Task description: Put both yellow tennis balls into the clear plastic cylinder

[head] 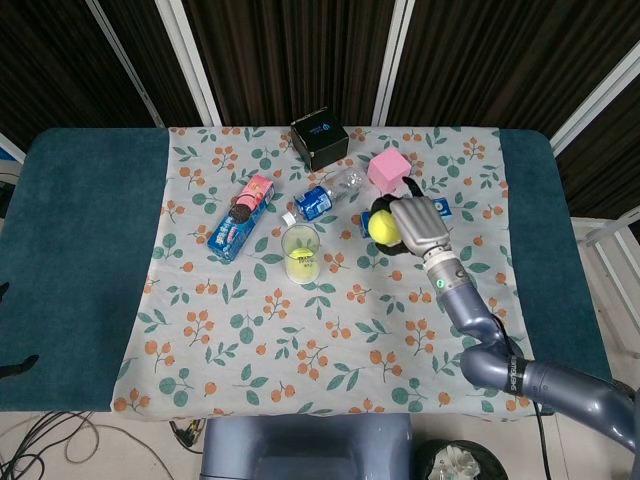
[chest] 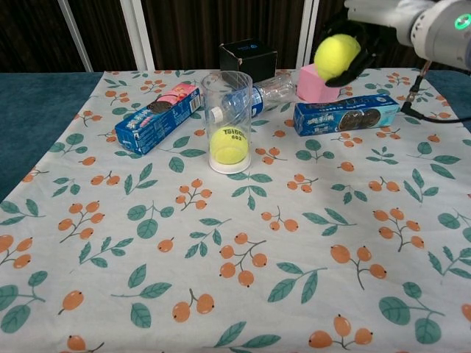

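My right hand holds a yellow tennis ball lifted well above the cloth, right of the cylinder and in front of the pink cube. The clear plastic cylinder stands upright near the middle of the cloth. A second yellow tennis ball lies at its bottom. My left hand's fingertips show at the left edge of the head view.
A blue cookie box lies under the raised hand, the pink cube behind it. A plastic bottle, a black box and a blue-pink cookie pack lie around the cylinder. The table has teal edges.
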{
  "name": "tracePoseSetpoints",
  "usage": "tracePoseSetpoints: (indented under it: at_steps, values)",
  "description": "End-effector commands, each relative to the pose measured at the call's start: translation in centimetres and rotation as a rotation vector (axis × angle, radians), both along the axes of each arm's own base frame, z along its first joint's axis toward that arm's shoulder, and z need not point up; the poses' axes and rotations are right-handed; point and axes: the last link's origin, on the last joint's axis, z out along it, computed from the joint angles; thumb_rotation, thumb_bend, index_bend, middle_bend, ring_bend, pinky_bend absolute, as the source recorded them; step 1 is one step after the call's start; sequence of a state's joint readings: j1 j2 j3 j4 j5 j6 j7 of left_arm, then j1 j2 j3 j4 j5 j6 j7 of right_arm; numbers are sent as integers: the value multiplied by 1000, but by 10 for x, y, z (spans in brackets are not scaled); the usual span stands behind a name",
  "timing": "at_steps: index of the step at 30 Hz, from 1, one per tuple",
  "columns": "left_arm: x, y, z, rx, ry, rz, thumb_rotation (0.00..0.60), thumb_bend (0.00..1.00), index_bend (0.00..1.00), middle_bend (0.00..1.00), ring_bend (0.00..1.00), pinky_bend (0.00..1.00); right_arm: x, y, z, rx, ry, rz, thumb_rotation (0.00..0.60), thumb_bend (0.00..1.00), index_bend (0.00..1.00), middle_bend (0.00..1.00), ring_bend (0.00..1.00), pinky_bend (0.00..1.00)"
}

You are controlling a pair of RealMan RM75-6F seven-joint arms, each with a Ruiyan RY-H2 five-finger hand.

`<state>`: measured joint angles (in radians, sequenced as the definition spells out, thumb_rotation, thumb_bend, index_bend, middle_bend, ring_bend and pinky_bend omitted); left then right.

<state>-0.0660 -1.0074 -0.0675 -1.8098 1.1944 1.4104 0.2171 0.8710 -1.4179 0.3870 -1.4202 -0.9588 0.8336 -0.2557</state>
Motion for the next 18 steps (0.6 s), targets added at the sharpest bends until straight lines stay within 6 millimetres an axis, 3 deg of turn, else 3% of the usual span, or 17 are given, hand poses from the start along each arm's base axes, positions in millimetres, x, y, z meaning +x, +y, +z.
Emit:
tracePoseSetpoints:
  at_steps: [1, 9, 18]
  values:
    - [0, 0, 0, 0, -1, 1, 600, 0, 0, 0, 0, 0, 39, -11, 10, 6, -22, 26, 600, 433, 505, 380, 551, 0]
    - [-1, 0, 2, 5, -6, 0, 600, 0, 0, 0, 0, 0, 84, -15, -3, 59, -63, 42, 600, 433, 505, 380, 551, 0]
    - [-1, 0, 2, 2, -12, 5, 600, 0, 0, 0, 0, 0, 103, -4, -29, 145, -75, 47, 600, 433, 505, 380, 551, 0]
